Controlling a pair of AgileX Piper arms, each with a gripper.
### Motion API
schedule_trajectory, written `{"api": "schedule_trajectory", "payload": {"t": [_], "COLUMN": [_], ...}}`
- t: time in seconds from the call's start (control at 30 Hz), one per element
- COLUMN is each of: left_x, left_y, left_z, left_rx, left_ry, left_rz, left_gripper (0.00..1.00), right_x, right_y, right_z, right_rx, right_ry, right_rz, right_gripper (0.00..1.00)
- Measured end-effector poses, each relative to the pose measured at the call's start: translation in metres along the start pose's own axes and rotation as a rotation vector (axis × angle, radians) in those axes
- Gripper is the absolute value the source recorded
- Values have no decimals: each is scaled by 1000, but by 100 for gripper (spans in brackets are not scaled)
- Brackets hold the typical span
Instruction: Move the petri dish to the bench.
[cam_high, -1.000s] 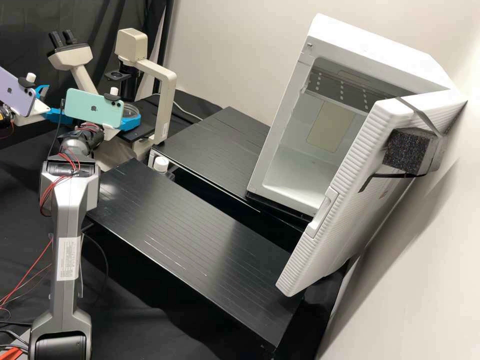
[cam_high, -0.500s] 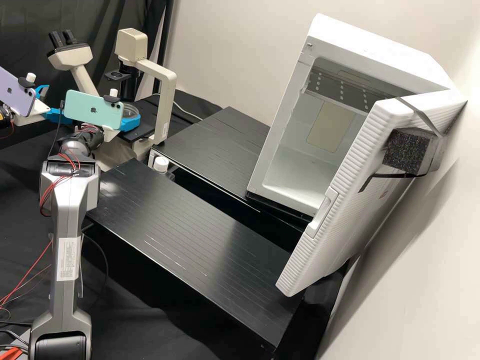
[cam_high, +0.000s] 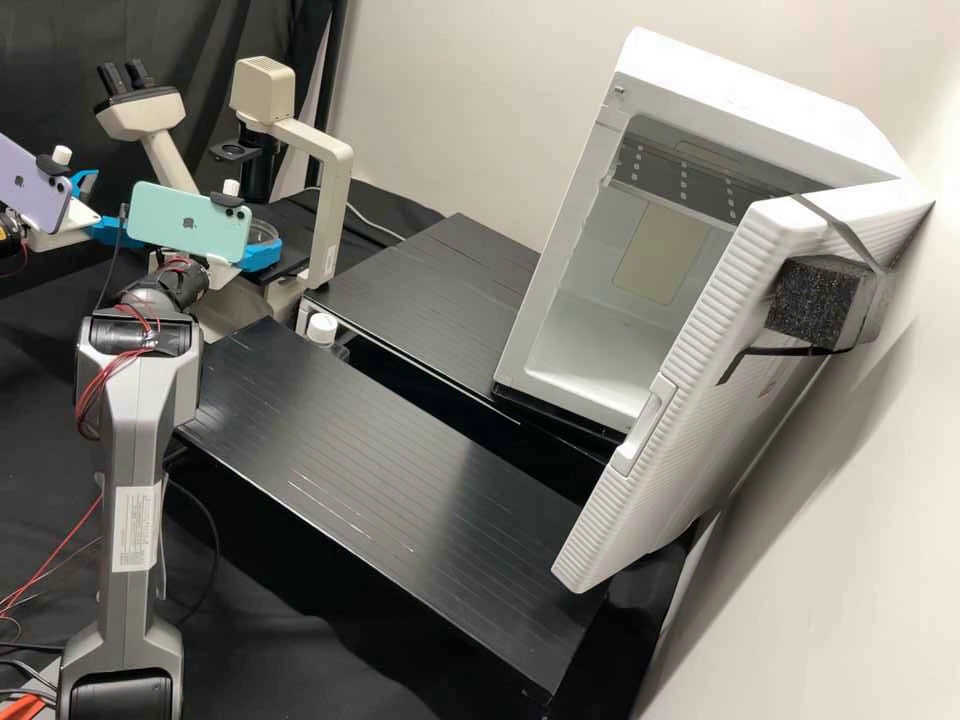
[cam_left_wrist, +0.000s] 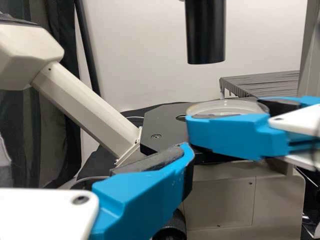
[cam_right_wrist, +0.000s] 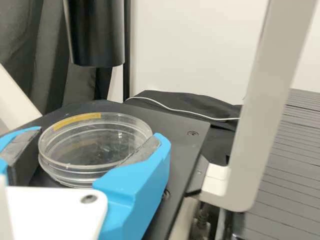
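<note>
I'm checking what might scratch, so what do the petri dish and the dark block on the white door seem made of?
Petri dish: clear, glossy, probably rigid plastic; it is see-through and its rim catches light, though glass is possible. Dark block: likely matt foam, by its coarse, speckled surface.

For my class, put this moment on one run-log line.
petri dish: at microscope stage | right gripper: around it, grip unclear | left gripper: open, empty | transfer: pending
</note>
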Motion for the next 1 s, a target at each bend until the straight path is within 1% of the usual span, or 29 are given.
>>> {"api": "schedule_trajectory", "payload": {"t": [0.17, 0.3, 0.37, 0.43, 0.47, 0.6, 0.67, 0.8, 0.87, 0.93, 0.97, 1.0], "left_x": [0, 0, 0, 0, 0, 0, 0, 0, 0, 0, 0, 0], "left_y": [0, 0, 0, 0, 0, 0, 0, 0, 0, 0, 0, 0], "left_z": [0, 0, 0, 0, 0, 0, 0, 0, 0, 0, 0, 0], "left_rx": [0, 0, 0, 0, 0, 0, 0, 0, 0, 0, 0, 0], "left_ry": [0, 0, 0, 0, 0, 0, 0, 0, 0, 0, 0, 0], "left_rz": [0, 0, 0, 0, 0, 0, 0, 0, 0, 0, 0, 0], "left_gripper": [100, 100, 100, 100, 100, 100, 100, 100, 100, 100, 100, 100], "right_x": [-14, -28, -36, -45, -49, -68, -77, -100, -116, -135, -149, -156], "right_y": [5, 10, 14, 17, 18, 35, 46, 63, 69, 77, 80, 82], "right_z": [5, 9, 9, 11, 12, 17, 24, 38, 45, 52, 59, 62], "right_rx": [-22, -30, -42, -39, -35, -4, 29, 75, 81, 80, 73, 72], "right_ry": [6, 10, 19, 27, 30, 48, 51, 62, 69, 80, 80, 81], "right_rz": [15, 9, 2, -6, -12, -6, 15, 55, 80, 113, 134, 145], "right_gripper": [0, 0, 0, 0, 0, 0, 0, 0, 0, 0, 0, 0]}}
